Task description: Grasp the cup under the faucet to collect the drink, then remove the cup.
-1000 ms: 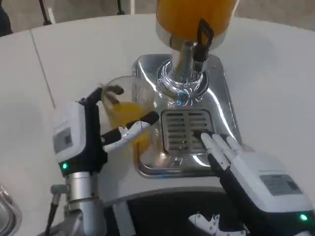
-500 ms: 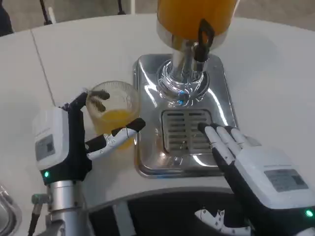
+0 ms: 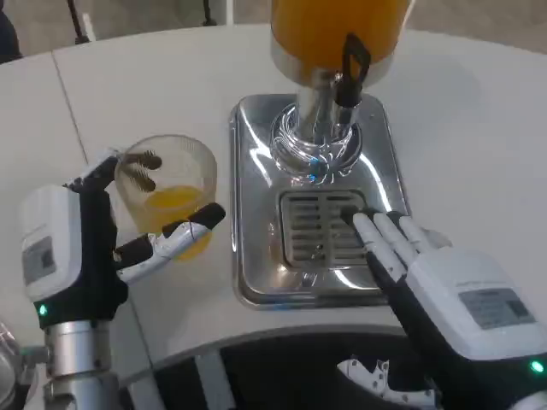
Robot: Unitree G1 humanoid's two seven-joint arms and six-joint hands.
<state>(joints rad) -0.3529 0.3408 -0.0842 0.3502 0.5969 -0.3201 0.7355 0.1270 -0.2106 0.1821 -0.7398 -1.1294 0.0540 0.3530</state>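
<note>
While my left hand (image 3: 111, 248) wraps the clear plastic cup with orange drink in its bottom (image 3: 167, 195), the cup is held above the white table (image 3: 479, 128), left of the polished steel drip tray (image 3: 256, 171) and well clear of the faucet. Fingers curl round the cup's far rim and near wall, thumb lying across its front; the cup is upright. Liquid reaches roughly a third of its height; the walls look thin and faintly ribbed. My right hand (image 3: 427, 265) hovers high above the tray's front right corner, fingers straight and close together, tips in front of the slotted grille (image 3: 316, 226) in my view, holding nothing. A grey label sits on the back of each hand, its print too small to read; a green light glows near each wrist. The round dispenser tank full of orange juice (image 3: 338, 26) rises on a chrome column (image 3: 312, 128) from the tray's rear, the black tap lever (image 3: 352, 64) at its front. Tray and column are mirror-bright, reflecting each other; the grille is a rectangle of parallel slots.
</note>
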